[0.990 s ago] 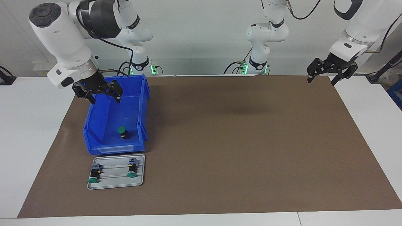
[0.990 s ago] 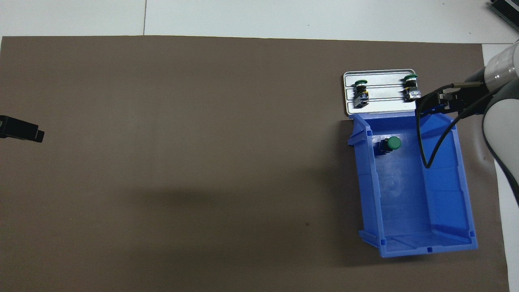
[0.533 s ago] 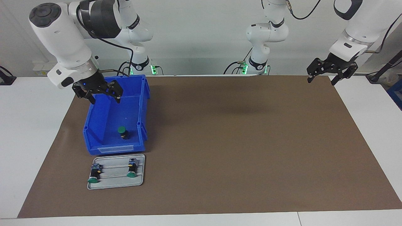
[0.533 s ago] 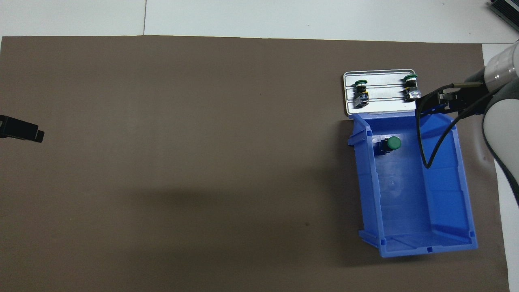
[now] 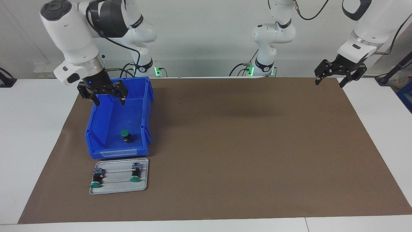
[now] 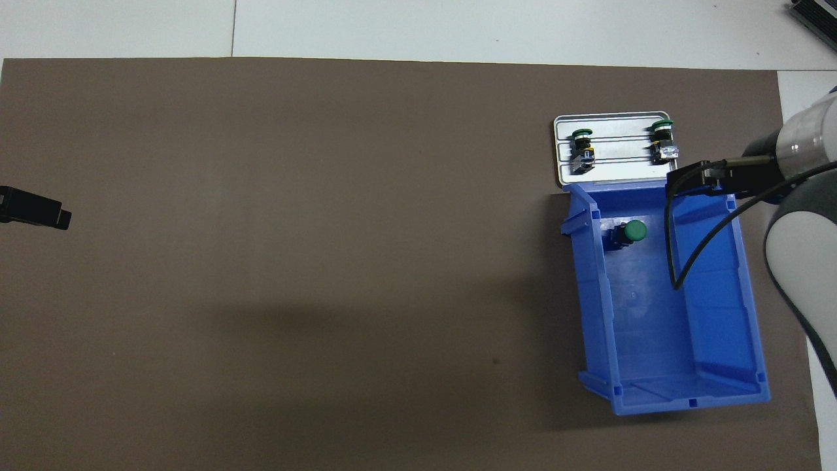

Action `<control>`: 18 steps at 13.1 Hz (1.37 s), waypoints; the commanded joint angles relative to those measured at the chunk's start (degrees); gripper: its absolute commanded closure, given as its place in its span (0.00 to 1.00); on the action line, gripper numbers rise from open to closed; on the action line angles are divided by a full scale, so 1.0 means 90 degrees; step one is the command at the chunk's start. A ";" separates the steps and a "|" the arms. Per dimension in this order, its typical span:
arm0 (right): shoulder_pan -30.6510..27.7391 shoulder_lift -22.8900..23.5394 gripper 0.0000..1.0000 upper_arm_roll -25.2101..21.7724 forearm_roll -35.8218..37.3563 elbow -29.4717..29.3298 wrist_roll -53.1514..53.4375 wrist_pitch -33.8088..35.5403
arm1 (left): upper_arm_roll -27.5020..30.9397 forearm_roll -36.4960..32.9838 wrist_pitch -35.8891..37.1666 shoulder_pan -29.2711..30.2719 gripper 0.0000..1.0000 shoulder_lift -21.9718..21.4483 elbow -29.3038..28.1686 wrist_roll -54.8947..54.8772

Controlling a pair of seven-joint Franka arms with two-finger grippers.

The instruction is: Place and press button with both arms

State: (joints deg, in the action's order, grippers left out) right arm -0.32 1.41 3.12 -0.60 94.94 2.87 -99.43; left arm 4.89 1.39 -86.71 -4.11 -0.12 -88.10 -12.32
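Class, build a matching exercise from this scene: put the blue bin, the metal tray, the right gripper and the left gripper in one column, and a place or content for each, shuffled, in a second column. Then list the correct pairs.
Things
1. blue bin
2. metal tray
3. right gripper
4. left gripper

Descriptions
A. holds two green-capped buttons lying on their sides
B. open, waiting over the mat's side at the left arm's end
C. holds one upright green-capped button
D. open, over the bin's end nearer the tray

Pairs: 1-C, 2-A, 3-D, 4-B
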 commanded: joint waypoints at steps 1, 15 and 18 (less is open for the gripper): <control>0.0064 -0.0536 0.00 -0.0005 0.0086 0.0757 -0.0075 -0.0251 | -0.0046 -0.0096 -0.0024 0.0066 0.00 -0.0182 -0.0201 -0.0076; -0.0004 -0.0478 0.00 -0.0005 0.0028 0.0779 -0.0104 -0.0211 | -0.0046 -0.0096 -0.0024 0.0066 0.00 -0.0182 -0.0201 -0.0076; 0.0016 -0.0478 0.00 -0.0005 0.0028 0.0779 -0.0084 -0.0221 | -0.0046 -0.0096 -0.0024 0.0066 0.00 -0.0182 -0.0201 -0.0076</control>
State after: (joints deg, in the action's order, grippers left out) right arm 0.28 -1.88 2.84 -0.60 100.58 2.87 -100.21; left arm 4.89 1.39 -86.71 -4.11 -0.12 -88.10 -12.32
